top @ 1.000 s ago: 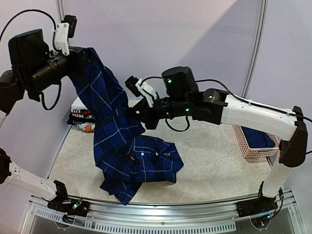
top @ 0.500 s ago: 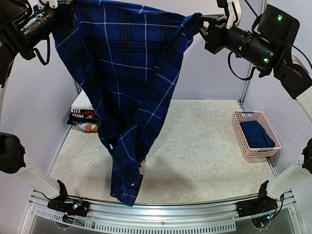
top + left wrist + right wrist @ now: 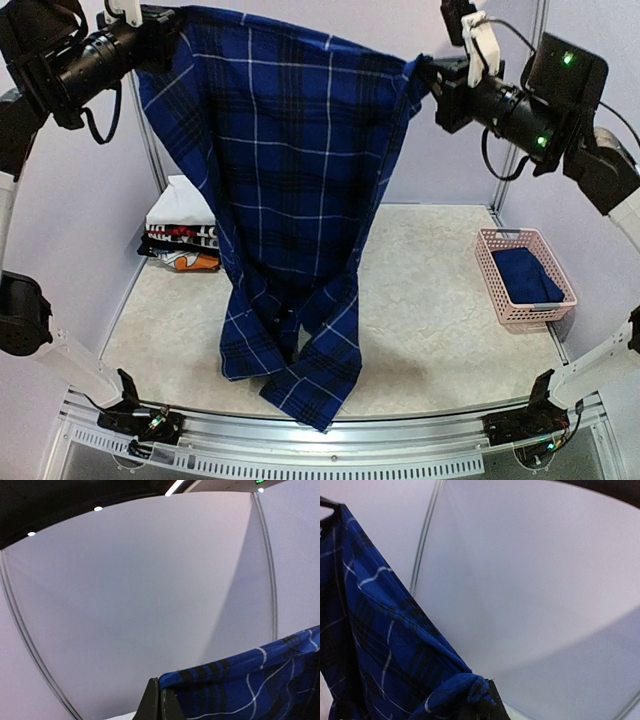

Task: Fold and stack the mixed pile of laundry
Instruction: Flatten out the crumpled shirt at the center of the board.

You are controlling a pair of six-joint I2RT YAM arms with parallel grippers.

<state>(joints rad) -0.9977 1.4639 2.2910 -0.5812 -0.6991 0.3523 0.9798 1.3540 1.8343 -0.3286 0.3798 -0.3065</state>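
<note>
While the plaid shirt hangs spread across the upper and middle part of the overhead view, its lower end dropping toward the near edge of the table (contact not clear), no fold has been made in it. I judge this the spread-out step before laying it flat. Folded white and black garments sit stacked at mid left by the wall. Pink basket at mid right holds a navy garment, loose, not yet folded. Left gripper, upper left, is clenched on one top corner of the shirt. Right gripper, upper right, is clenched on the other corner, with cloth bunched at its tips in the wrist view. Left to do: lay flat, fold, stack, then the navy piece.
</note>
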